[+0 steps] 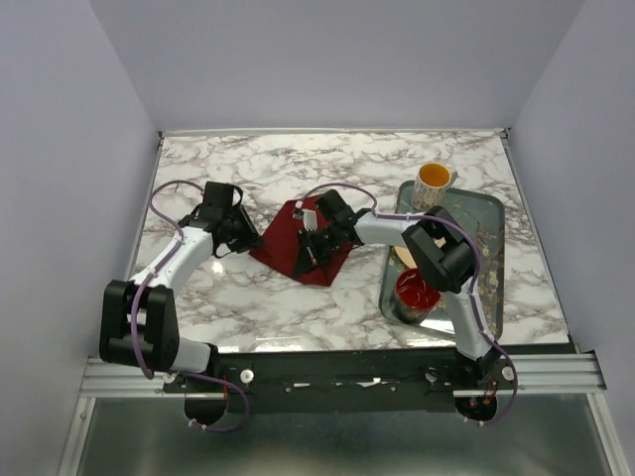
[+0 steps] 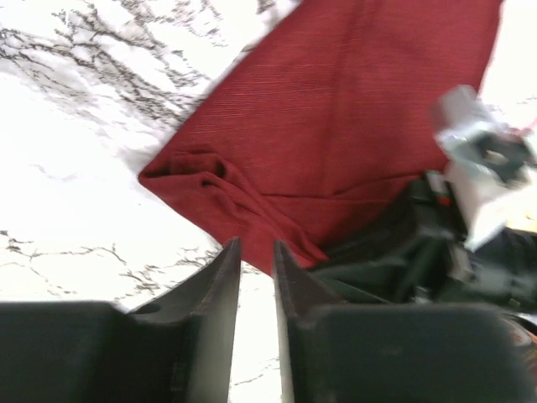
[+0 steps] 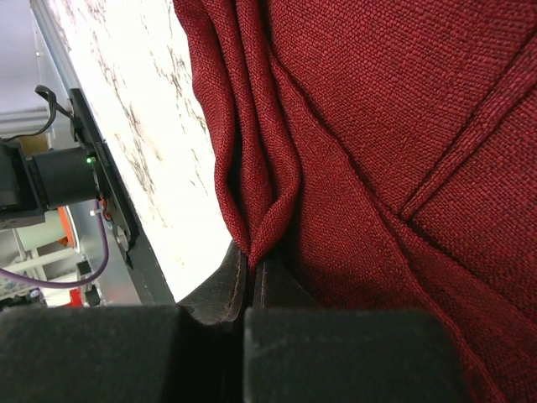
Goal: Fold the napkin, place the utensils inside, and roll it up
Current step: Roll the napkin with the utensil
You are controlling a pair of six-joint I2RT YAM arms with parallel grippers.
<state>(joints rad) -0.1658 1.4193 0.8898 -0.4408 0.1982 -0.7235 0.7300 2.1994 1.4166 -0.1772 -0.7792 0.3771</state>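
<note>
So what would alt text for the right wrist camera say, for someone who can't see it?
The right hand pinches a bunched fold of the dark red napkin, seen so close that the cloth fills most of the view. A strip of marble table shows on the left.
</note>
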